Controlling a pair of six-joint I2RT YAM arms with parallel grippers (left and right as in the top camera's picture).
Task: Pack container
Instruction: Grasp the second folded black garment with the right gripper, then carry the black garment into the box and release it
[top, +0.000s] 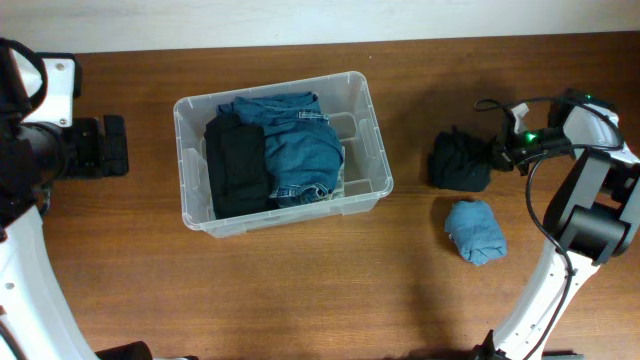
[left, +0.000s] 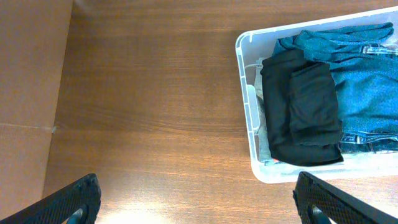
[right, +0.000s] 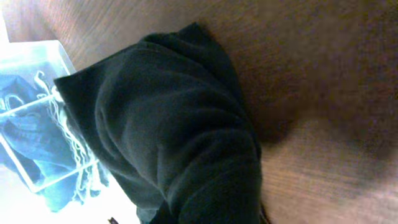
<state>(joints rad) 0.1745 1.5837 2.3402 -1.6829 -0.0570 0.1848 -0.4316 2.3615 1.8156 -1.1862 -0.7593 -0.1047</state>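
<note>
My left tool (top: 112, 145) at 9 o'clock: jaws wide, holding nothing. Container (top: 270, 88) mid-surface, with a black fold (top: 238, 165) and denim (top: 300, 145) inside. The only bare room is at its 3 o'clock end. My right tool (top: 503, 152) at 3 o'clock: pinched narrow on the edge of the black bundle (top: 458, 160), fingers hidden in the wrist view. Blue bundle (top: 475, 230) lies near, at its 5 o'clock. Risks: the thin pinch slips on lifting; the bundle unrolls, drags or drapes over the rim; the tight space leaves it hanging out.
</note>
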